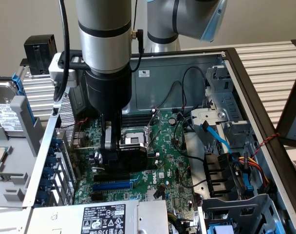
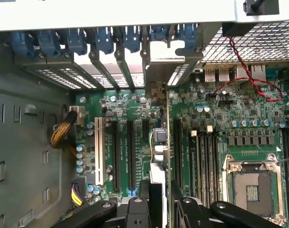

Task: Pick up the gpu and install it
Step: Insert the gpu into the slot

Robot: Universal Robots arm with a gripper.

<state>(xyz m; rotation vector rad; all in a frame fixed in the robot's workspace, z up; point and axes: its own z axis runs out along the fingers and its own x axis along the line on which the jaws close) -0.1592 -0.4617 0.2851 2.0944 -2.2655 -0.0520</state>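
My half-closed hand (image 2: 159,197) clamps the gpu (image 1: 133,146) across its body, sensibly: it looks light, stiff and fragile.

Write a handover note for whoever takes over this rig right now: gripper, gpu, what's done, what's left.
Gripper: shut on the gpu.
Gpu: held on edge over the motherboard, its silver bracket at the rear slot openings of the case.
Done: gpu picked up and brought into the case.
Left: installing it; I cannot tell whether it is in a slot yet.
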